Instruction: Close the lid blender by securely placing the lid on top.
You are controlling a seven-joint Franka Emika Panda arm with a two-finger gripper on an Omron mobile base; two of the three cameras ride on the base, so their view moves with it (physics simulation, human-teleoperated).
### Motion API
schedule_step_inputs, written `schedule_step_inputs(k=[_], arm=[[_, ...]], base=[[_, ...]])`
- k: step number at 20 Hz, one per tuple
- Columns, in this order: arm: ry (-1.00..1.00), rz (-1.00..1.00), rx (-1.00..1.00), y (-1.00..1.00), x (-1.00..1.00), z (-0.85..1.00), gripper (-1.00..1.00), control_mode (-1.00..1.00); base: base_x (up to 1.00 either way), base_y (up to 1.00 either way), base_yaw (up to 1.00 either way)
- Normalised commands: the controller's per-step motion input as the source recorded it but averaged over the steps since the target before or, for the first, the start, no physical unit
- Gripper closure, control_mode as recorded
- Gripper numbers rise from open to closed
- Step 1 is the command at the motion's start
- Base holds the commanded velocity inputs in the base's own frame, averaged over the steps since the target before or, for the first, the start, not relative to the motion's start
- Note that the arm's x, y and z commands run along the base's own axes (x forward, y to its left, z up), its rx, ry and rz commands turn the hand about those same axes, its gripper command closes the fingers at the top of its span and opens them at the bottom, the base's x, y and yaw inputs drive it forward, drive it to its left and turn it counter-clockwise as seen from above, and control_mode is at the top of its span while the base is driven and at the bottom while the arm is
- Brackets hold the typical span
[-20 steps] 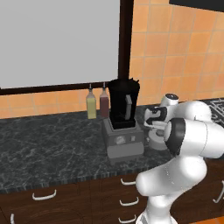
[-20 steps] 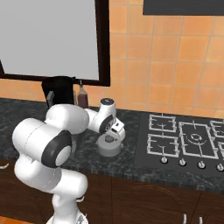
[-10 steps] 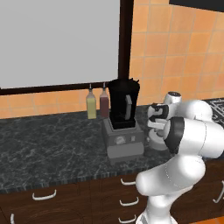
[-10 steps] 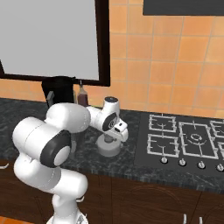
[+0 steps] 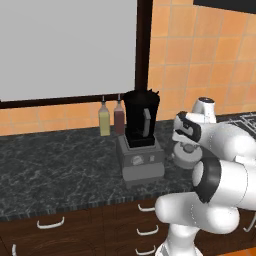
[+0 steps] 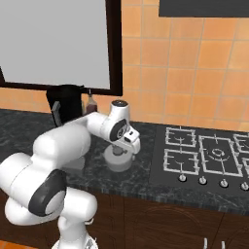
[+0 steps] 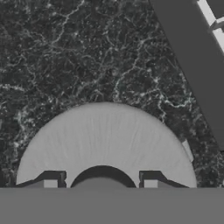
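Observation:
The blender [image 5: 142, 125], a black translucent jar on a grey base with dials, stands on the dark counter with its mouth uncovered; it also rises behind my arm [image 6: 65, 104]. The light-grey lid [image 5: 186, 156] [image 6: 119, 160] is held just above the counter to the blender's right. My gripper [image 5: 186, 145] [image 6: 120, 147] points straight down over it. In the hand view the lid [image 7: 105, 140] is very close, and its central knob sits between my fingertips [image 7: 51, 180]. The gripper [image 7: 101, 181] is closed, with a fingertip against each side of the knob.
A yellowish bottle [image 5: 104, 122] and a dark-red bottle [image 5: 119, 120] stand against the wall left of the blender. A gas cooktop [image 6: 204, 155] lies to the right of the lid. Drawers with handles [image 5: 50, 222] run below the counter edge.
The hand has shifted and turned slightly above the lid. The lid has been lifted off the counter, and the blender has not moved.

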Motion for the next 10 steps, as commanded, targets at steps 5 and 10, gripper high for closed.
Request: schedule_step_inputs(k=[5,10], arm=[[0.01,0.06,-0.01,0.0,-0.28,1.0,1.0,-1.0],[0.0,0.02,-0.04,0.0,-0.51,1.0,1.0,-1.0]], base=[[0.0,0.0,0.0],[0.0,0.0,0.0]])
